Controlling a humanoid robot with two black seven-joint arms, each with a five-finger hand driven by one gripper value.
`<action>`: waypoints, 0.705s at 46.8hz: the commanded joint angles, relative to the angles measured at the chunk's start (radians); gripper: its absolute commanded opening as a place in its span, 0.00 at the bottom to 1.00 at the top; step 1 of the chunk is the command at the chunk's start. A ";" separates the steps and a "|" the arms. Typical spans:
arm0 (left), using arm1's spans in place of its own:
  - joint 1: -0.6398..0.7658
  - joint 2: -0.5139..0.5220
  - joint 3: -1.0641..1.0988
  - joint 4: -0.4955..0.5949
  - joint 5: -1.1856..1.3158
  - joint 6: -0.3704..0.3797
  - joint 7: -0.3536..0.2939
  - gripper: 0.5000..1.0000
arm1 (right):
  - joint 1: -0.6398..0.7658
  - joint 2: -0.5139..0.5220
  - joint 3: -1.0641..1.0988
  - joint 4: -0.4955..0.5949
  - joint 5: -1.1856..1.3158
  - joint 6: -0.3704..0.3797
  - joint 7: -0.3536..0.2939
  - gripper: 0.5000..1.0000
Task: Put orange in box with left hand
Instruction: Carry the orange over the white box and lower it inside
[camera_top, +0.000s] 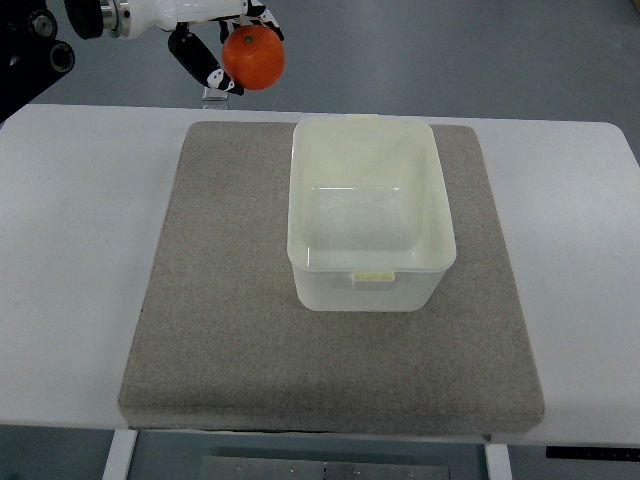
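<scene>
The orange (254, 57) was clasped in the curled fingers of the left hand (222, 50), well short of the plastic box (370, 285); released early, it could have rolled off the mat (220, 300).

Square grey felt mat (220, 330) lying flat on a white rectangular table (80, 250), grey floor (450, 55) beyond the table's far edge

I see a glossy orange (253, 57) in my left hand (215, 45); below-right, translucent smooth plastic box (370, 285) on rough grey felt mat (220, 300)
</scene>
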 joint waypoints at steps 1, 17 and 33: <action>0.002 0.002 -0.010 -0.147 -0.008 0.002 0.000 0.00 | 0.000 0.000 0.000 0.000 0.000 0.000 0.000 0.85; 0.004 -0.033 -0.002 -0.150 -0.001 0.004 0.000 0.00 | 0.000 0.000 0.000 0.000 0.000 0.000 0.000 0.85; 0.033 -0.119 0.007 -0.126 0.021 0.011 0.002 0.00 | 0.000 0.000 0.000 0.000 0.000 0.000 0.000 0.85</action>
